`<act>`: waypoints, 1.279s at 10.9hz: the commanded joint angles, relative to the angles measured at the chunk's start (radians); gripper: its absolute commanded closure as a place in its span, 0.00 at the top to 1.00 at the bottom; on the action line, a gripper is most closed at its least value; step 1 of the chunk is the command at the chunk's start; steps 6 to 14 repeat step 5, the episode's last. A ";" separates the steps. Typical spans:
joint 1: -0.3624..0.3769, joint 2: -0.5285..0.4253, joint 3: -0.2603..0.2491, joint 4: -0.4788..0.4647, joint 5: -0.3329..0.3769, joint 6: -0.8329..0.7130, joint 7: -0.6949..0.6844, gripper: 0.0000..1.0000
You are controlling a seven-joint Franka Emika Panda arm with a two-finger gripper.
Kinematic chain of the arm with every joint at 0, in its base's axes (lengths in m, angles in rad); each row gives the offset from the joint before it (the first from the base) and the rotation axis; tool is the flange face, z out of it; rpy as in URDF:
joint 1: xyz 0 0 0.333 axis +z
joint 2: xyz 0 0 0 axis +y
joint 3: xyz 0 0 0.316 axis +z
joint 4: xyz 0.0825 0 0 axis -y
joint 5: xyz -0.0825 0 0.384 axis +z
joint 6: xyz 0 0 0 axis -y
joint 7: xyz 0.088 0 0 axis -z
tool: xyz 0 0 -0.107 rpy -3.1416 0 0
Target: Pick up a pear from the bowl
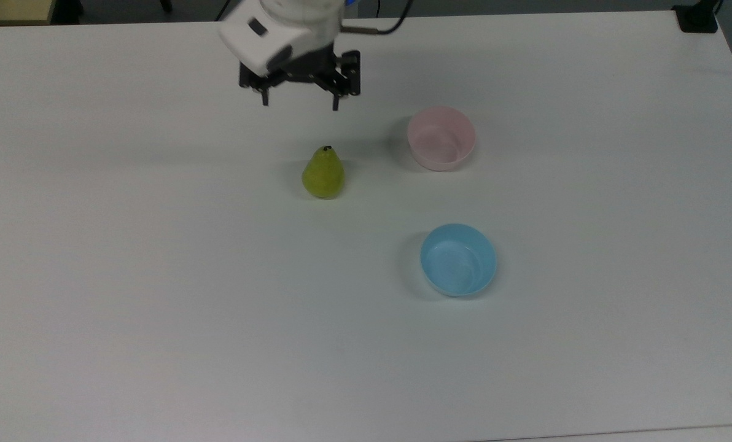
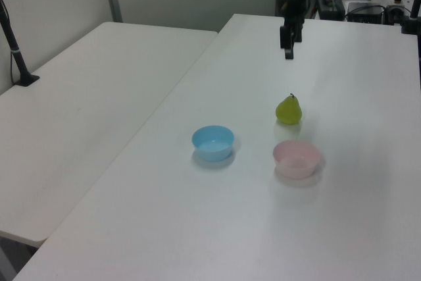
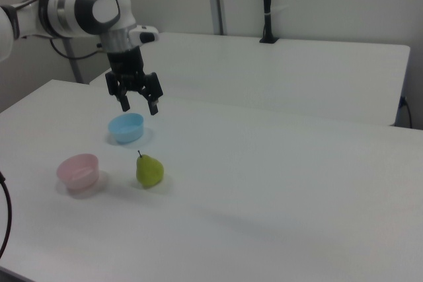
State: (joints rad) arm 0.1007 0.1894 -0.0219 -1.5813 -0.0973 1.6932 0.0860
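Note:
The yellow-green pear [image 1: 323, 174] [image 2: 288, 109] [image 3: 149, 170] stands upright on the white table, its dark stem up, outside the bowl. The pale pink bowl [image 1: 441, 137] [image 2: 297, 158] [image 3: 78, 171] sits empty to the pear's right in the top view. My gripper [image 1: 299, 103] [image 2: 288, 49] [image 3: 138, 105] hangs open high above the table, well clear of the pear and holding nothing.
A light blue bowl [image 1: 458, 259] [image 2: 213, 143] [image 3: 126, 127] sits empty nearer the front in the top view. A second white table [image 2: 79, 116] adjoins on the left view's left. A black post [image 3: 266, 4] stands on the far table in the right view.

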 commanded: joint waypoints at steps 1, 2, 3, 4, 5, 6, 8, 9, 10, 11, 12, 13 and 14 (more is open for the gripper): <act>-0.024 -0.056 -0.001 -0.025 -0.005 -0.045 0.058 1.00; -0.030 -0.065 -0.001 -0.025 -0.007 -0.056 0.060 1.00; -0.033 -0.070 -0.001 -0.025 -0.004 -0.058 0.063 1.00; -0.042 -0.071 -0.001 -0.025 -0.004 -0.058 0.073 1.00; -0.053 -0.076 -0.001 -0.025 -0.002 -0.060 0.074 1.00; -0.053 -0.076 -0.001 -0.025 -0.002 -0.060 0.074 1.00; -0.053 -0.076 -0.001 -0.025 -0.002 -0.060 0.074 1.00; -0.053 -0.076 -0.001 -0.025 -0.002 -0.060 0.074 1.00; -0.053 -0.076 -0.001 -0.025 -0.002 -0.060 0.074 1.00; -0.053 -0.076 -0.001 -0.025 -0.002 -0.060 0.074 1.00; -0.053 -0.076 -0.001 -0.025 -0.002 -0.060 0.074 1.00; -0.053 -0.076 -0.001 -0.025 -0.002 -0.060 0.074 1.00; -0.053 -0.076 -0.001 -0.025 -0.002 -0.060 0.074 1.00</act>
